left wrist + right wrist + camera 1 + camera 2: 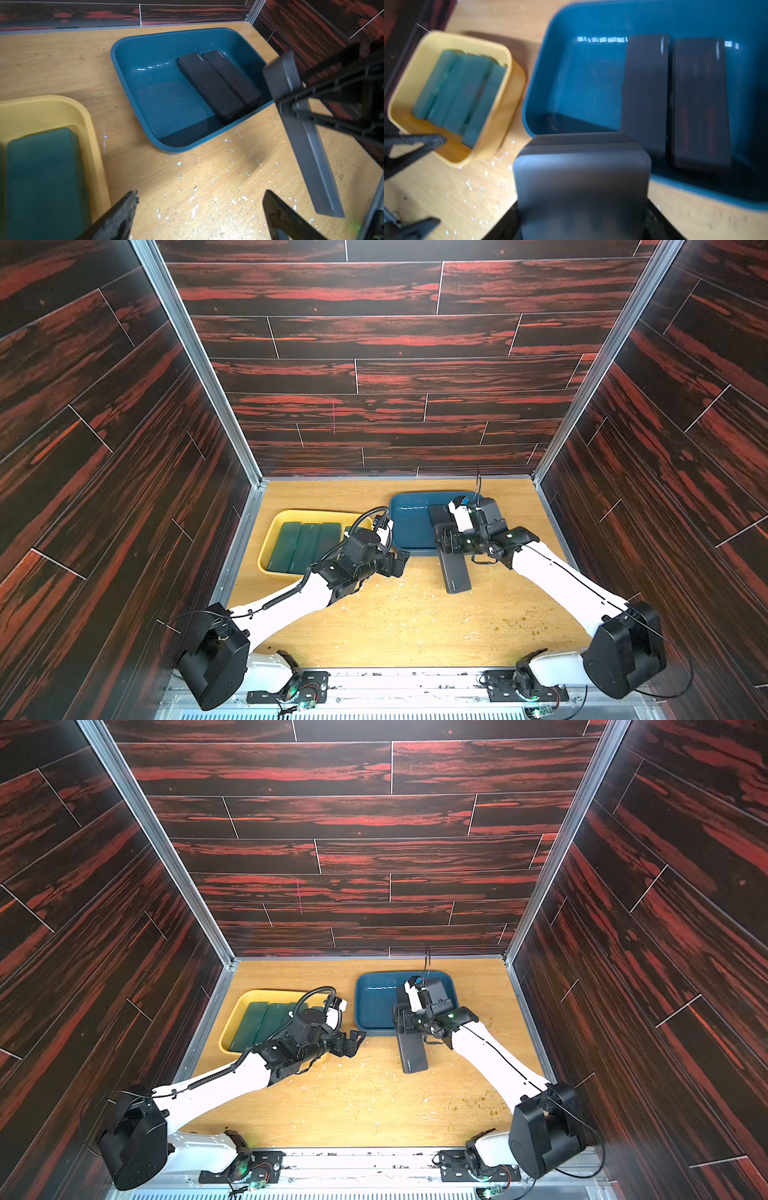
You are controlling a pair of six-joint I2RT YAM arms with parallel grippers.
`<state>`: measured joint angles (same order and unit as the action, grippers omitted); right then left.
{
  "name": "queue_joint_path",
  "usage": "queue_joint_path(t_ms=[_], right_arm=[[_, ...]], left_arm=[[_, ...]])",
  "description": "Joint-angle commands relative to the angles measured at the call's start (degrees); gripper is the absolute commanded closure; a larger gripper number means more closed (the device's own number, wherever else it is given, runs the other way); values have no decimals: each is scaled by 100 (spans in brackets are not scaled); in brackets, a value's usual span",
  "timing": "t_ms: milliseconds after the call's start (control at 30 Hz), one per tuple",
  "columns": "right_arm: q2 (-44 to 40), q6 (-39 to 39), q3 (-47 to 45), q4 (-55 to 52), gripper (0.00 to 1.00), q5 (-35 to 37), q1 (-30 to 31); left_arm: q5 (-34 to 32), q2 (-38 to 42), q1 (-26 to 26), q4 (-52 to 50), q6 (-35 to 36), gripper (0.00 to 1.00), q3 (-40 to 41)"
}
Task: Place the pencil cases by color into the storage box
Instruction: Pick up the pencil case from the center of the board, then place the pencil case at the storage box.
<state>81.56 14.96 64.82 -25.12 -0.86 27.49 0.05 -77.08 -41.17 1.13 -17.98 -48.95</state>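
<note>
The right pincer (449,545) clamps a black pencil case (456,574), long axis running toward the back edge of the desk (395,626), unreadable logo at its near end. The left pincer (398,563) gapes empty.

table: light wood-grain tabletop (374,635) | debris: pale flecks (207,193) scattered, greenish crumbs (536,631) | walls: dark red-streaked plank panels (374,339) | corner: metal post (197,360)
</note>
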Motion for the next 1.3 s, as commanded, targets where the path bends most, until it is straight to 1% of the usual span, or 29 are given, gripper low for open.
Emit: queue_joint_path(t_ms=[0,133,267,433,533,800,900,1100,1267], right_arm=[[376,-81,459,376,45,43,20],[912,-131,1121,555,45,195,20],[1403,-164,1688,765,45,446,20],[1872,-167,2041,1132,45,815,20],[2076,-167,2122,1437,45,962,18],[2578,-115,2195,2057,45,1062,24],[2686,-161,2094,2317,45,1170,45],[3019,-230,2188,2438,45,1361,116],[3238,-182,2211,2408,45,1437,169]], left_arm=[[-167,172,-5,-391,363,5,-269],[-141,219,3,-636,622,5,-351],[222,277,3,-693,896,5,-337],[329,305,3,-591,1082,5,-260],[182,268,3,-453,1111,5,-216],[-811,172,3,-46,842,5,-56],[-1045,164,20,8,714,5,-31],[-1241,142,83,20,439,5,12],[-1263,227,109,105,339,5,141]])
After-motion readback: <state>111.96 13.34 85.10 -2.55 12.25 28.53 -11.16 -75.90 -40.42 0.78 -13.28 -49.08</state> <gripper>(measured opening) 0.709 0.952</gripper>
